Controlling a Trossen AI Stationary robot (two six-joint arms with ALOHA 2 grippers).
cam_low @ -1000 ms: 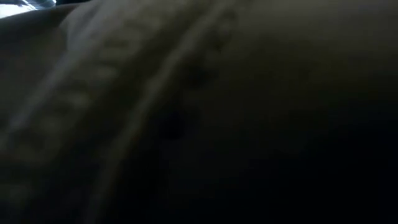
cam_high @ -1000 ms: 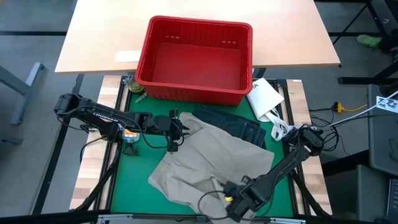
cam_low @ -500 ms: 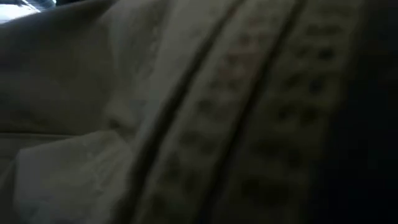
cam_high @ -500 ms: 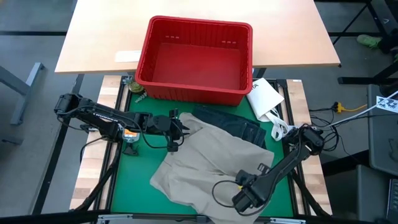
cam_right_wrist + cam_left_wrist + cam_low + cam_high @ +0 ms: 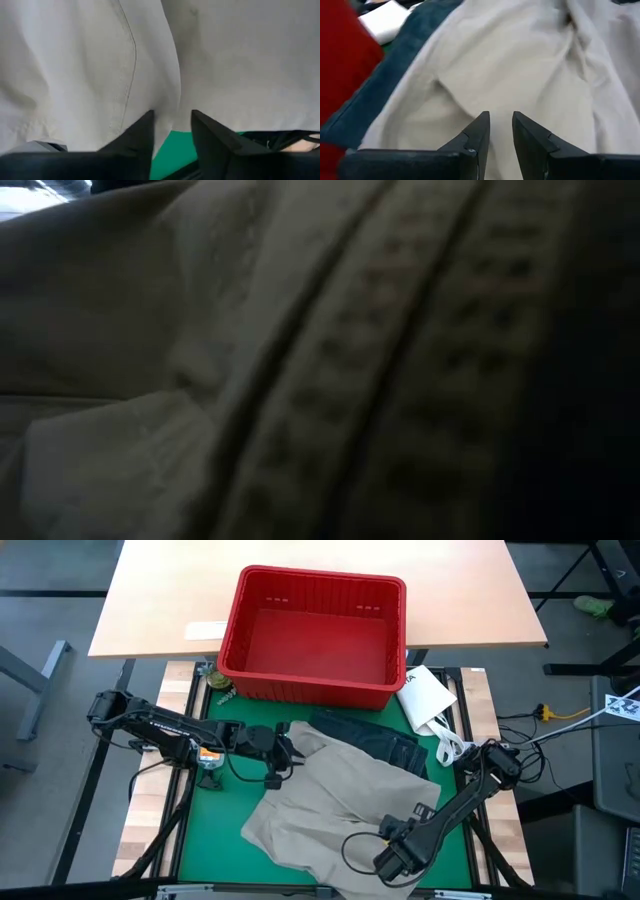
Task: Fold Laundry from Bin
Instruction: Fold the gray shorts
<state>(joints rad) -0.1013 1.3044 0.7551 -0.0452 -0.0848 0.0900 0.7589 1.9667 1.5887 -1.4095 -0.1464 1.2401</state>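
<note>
On the green mat in front of the empty bin (image 5: 312, 635), tan trousers (image 5: 335, 805) are lying crumpled over dark jeans (image 5: 385, 745). Both the left gripper (image 5: 500, 125) and right gripper (image 5: 172, 131) are showing fingers slightly apart, gripping nothing. Being soft and floppy, the trousers are probably best pinched at a stitched hem.

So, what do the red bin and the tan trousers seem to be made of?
The bin looks like moulded plastic, slightly glossy, with ribbed slotted walls. The tan trousers look like matte woven cotton, probably khaki twill: soft creases and a stitched seam show.
</note>
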